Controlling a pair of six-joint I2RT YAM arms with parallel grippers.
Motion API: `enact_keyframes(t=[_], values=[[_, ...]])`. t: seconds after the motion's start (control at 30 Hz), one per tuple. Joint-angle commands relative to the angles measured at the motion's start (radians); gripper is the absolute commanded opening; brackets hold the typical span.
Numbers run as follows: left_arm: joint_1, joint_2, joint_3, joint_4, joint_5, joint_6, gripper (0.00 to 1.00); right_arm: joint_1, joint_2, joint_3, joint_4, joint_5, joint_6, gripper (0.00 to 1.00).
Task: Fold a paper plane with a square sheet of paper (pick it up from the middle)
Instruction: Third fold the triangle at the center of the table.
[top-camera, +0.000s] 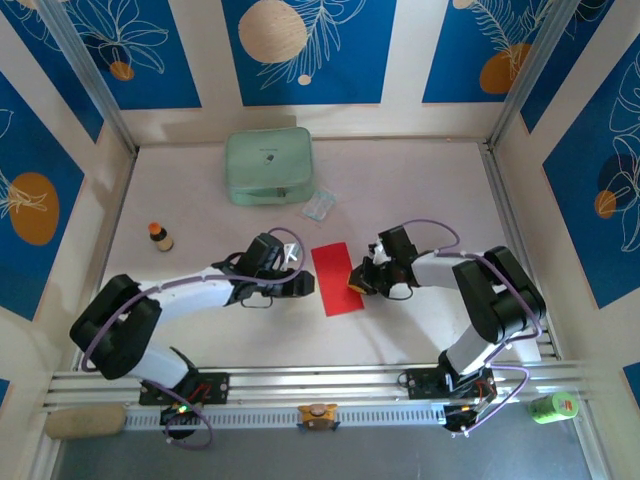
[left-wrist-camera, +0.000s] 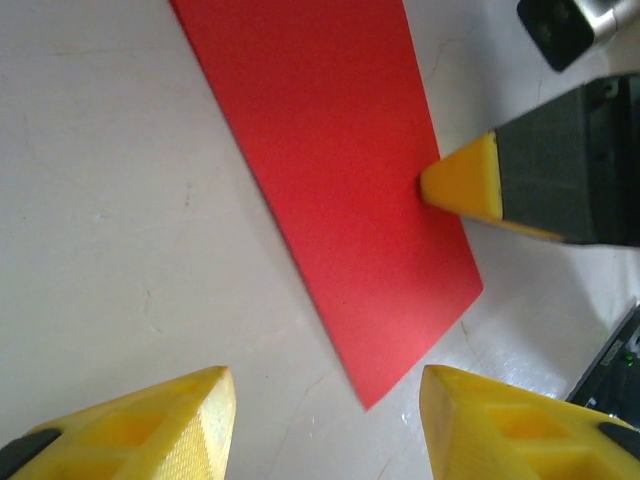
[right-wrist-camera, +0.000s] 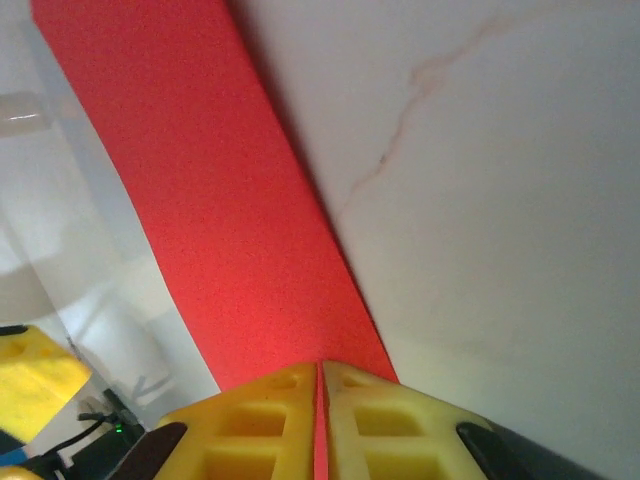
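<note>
At the right edge of the square sheet of paper (top-camera: 336, 280), our right gripper (right-wrist-camera: 320, 375) clenches it; just left of it our left gripper (left-wrist-camera: 325, 390) stands released.

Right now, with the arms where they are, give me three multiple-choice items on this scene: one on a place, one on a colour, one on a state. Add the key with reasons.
1. Where does the pale green pouch lie?
A. Beyond the red paper, on the far side from the arms
B. Between the arm bases
C. Under the left arm

2. What colour is the cap of the small bottle?
A. Blue
B. Orange
C. White

3. How does the right gripper stand?
A. Wide open above the pouch
B. Holding the bottle
C. Shut on the red paper's edge

Key: 1 A, the top view shows it farther from the arms than the paper. 2 B, the cap shows orange in the top view. 3 C, its wrist view shows the yellow fingers pressed together with a red sliver between them.
</note>
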Motion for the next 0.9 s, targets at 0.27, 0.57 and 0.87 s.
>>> enact_keyframes(t=[0.27,0.57,0.87], values=[[0.046,0.116,0.004,0.123,0.114,-0.11,0.43,0.105,0.016,-0.059,0.121,0.018,0.274,0.11],[0.046,0.163,0.01,0.136,0.128,-0.131,0.38,0.112,0.003,-0.052,0.071,0.057,0.272,0.08],[0.047,0.21,0.019,0.152,0.145,-0.149,0.35,0.112,0.006,-0.049,0.066,0.053,0.265,0.08]])
